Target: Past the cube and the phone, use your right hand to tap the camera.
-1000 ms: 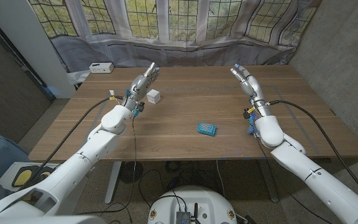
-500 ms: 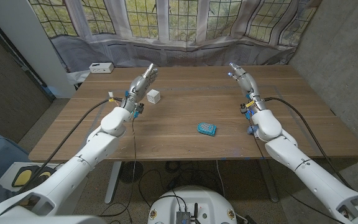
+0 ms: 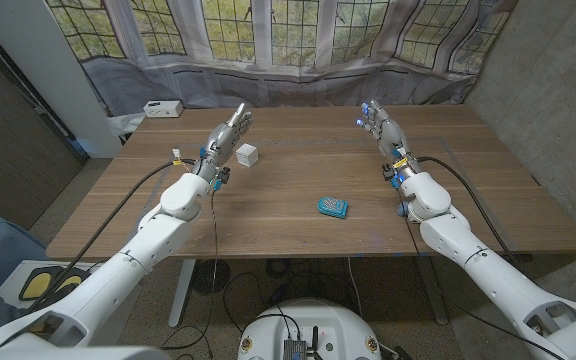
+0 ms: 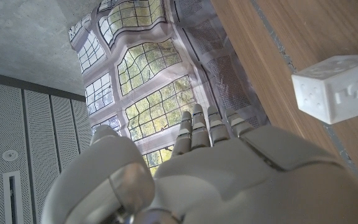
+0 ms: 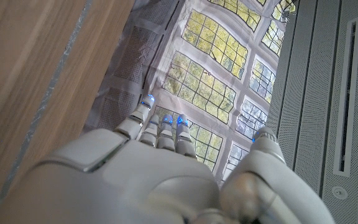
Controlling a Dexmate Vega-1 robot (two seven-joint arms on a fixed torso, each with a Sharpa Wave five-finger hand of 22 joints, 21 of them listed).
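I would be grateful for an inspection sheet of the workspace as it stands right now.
Surface: wooden table, bare wood in good order.
Job's things: white cube on the left side; blue phone lying flat near the middle; white box, perhaps the camera, at the far left corner.
Clutter: nothing seen.
Hands: left hand over the table near the cube, fingers extended, holding nothing; right hand over the far right part, fingers apart, holding nothing.
Cables: black cables run along both arms.
Surroundings: window-print curtain behind the table; grey wall on the right.
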